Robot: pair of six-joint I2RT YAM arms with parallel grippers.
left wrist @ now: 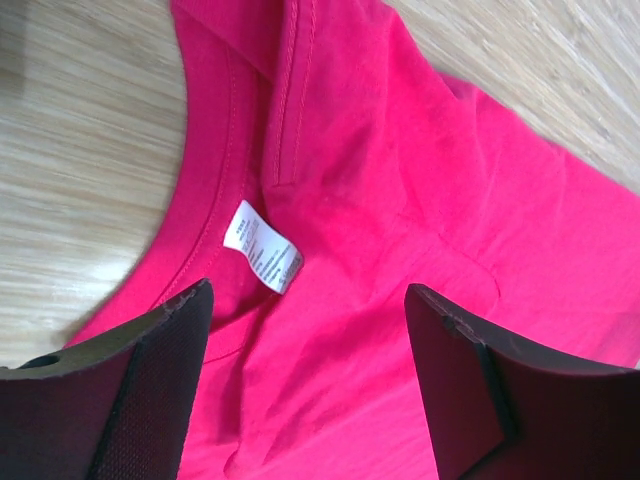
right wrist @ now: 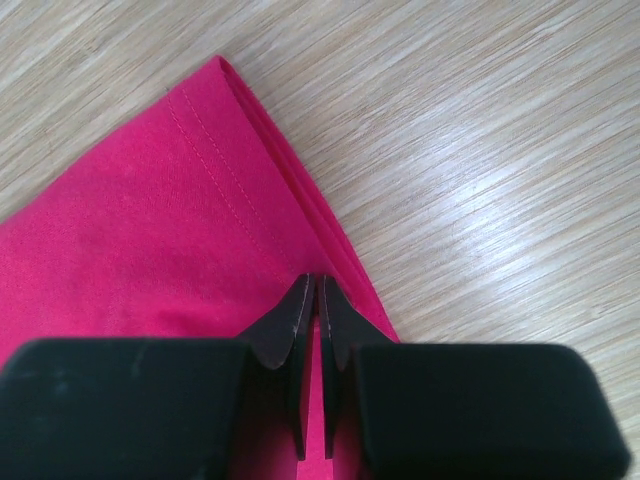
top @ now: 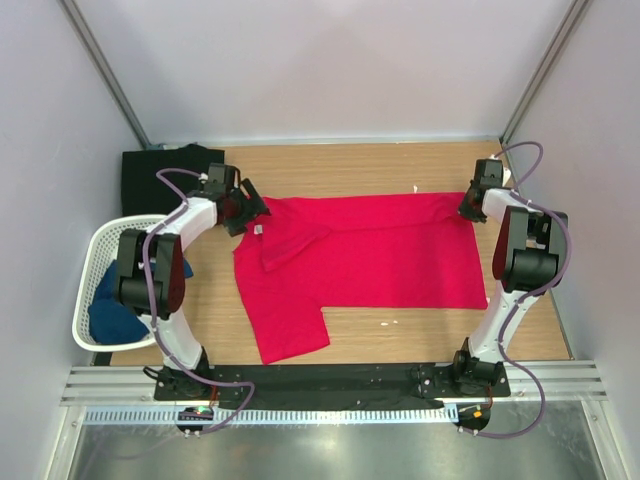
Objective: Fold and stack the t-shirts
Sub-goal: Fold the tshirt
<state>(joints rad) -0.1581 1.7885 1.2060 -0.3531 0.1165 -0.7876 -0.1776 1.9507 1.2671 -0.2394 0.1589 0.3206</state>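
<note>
The bright red t-shirt (top: 360,260) lies spread on the wooden table, with one sleeve reaching toward the near edge. Its collar and white neck label (left wrist: 262,247) sit just ahead of my left gripper (left wrist: 310,300), which hovers open over the cloth at the shirt's far left end (top: 245,208). My right gripper (right wrist: 318,280) is shut on the hem at the shirt's far right corner (top: 470,207), and red cloth shows between its pads. A black t-shirt (top: 165,170) lies folded at the back left. A dark blue t-shirt (top: 115,305) sits in the basket.
A white mesh basket (top: 95,250) stands at the left edge beside the left arm. Grey walls close in the table on three sides. Bare wood (top: 420,330) shows in front of the red shirt, and a metal rail (top: 330,380) runs along the near edge.
</note>
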